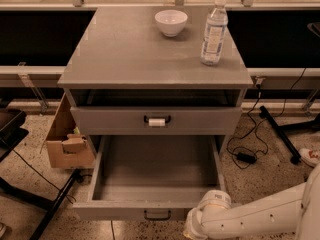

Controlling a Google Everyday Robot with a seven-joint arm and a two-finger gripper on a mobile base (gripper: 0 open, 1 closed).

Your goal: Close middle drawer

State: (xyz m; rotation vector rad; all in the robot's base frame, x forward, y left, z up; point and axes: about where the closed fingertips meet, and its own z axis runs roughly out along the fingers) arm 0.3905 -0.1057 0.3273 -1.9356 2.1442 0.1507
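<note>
Middle drawer (125, 211) pulled far out: wide, shallow, grey, black handle (157, 215). Gripper (194, 230) at its near-right corner; we can't tell its state.

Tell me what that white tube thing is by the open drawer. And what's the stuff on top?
The white tube is a robot's arm. It reaches in from the bottom right. At its end is a gripper, a two-finger pincer for grabbing, and it is in view here, by the bottom edge near the drawer's front. There is only one camera, and it looks down at the grey cabinet from the front. On top stand a small white bowl and a clear plastic water bottle. The wide, shallow grey drawer with a black loop handle is pulled out and has nothing in it. Above it is a grey drawer with a white tag. Nothing can be seen being held.
</note>
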